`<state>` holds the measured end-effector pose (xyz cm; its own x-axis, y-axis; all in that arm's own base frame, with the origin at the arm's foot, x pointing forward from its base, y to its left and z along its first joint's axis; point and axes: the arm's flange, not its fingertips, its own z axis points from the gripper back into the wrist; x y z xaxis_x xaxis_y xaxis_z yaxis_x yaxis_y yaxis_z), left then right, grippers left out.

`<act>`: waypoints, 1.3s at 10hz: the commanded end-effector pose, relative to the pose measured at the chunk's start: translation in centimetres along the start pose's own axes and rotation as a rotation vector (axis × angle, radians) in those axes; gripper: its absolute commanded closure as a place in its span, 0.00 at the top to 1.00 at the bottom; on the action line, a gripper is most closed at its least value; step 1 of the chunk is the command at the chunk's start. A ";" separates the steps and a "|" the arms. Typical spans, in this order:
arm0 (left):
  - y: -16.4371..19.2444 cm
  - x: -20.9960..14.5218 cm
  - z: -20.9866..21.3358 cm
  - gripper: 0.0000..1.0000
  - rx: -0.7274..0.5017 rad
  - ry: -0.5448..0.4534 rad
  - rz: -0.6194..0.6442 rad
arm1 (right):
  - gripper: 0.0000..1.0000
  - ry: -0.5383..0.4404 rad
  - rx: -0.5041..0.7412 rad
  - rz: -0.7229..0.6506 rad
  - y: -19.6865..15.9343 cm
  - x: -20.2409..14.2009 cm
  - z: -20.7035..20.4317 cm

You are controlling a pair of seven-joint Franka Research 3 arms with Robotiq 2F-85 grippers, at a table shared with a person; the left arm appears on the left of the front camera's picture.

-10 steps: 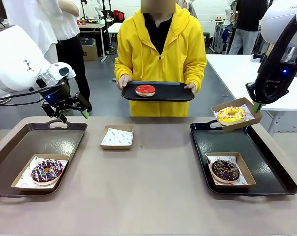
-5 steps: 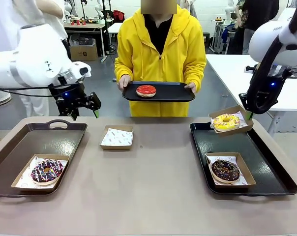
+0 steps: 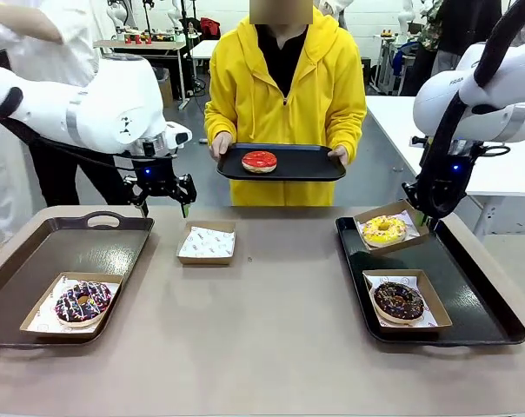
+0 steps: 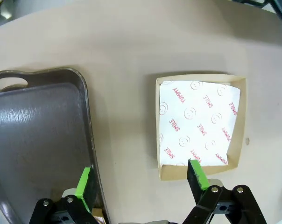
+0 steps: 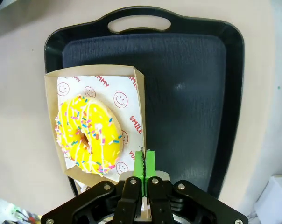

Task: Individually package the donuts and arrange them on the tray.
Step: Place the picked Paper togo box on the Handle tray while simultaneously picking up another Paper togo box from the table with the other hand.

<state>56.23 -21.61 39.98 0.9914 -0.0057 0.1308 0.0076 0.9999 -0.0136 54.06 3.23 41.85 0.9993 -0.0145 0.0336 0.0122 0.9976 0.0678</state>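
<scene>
Yellow donut [image 3: 383, 229] at the right tray [image 3: 471, 287]

My right tool [image 3: 420, 209] is pinched shut on the rim of its cardboard box [image 5: 142, 107], tilted at the tray's far corner. My left tool [image 3: 165, 207] hangs wide open and empty-handed above the empty box [image 3: 206, 259] on the desk [image 3: 271, 330].

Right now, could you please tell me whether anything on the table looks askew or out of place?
Only one paper-lined box, holding the yellow-iced donut: pinched at one edge by the right gripper, it hangs tilted over the right tray's far rim, while the chocolate donut's box lies flat. Nothing is spilled.
</scene>
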 end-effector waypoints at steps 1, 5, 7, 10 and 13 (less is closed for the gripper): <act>-1.0 1.1 -0.9 1.00 0.061 -0.001 0.035 | 0.01 -0.019 -0.032 -0.028 0.0 0.7 -0.6; -1.5 1.8 -3.1 1.00 0.070 -0.008 0.059 | 0.01 -0.031 -0.036 -0.062 -0.1 1.1 -1.2; -1.5 1.5 -4.1 1.00 0.047 -0.004 0.052 | 0.01 -0.043 -0.034 -0.075 -0.2 1.2 -1.3; -1.2 1.0 -4.9 1.00 0.008 0.012 0.012 | 0.01 -0.040 -0.049 -0.088 0.0 1.6 -2.2; -1.3 0.7 -5.4 1.00 -0.017 0.022 -0.010 | 0.01 0.005 -0.037 -0.072 0.1 2.6 -3.9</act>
<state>57.76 -23.14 34.99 0.9942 0.0013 0.1075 -0.0012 1.0000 -0.0005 55.67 3.18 38.28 0.9967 -0.0757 0.0288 0.0744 0.9963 0.0435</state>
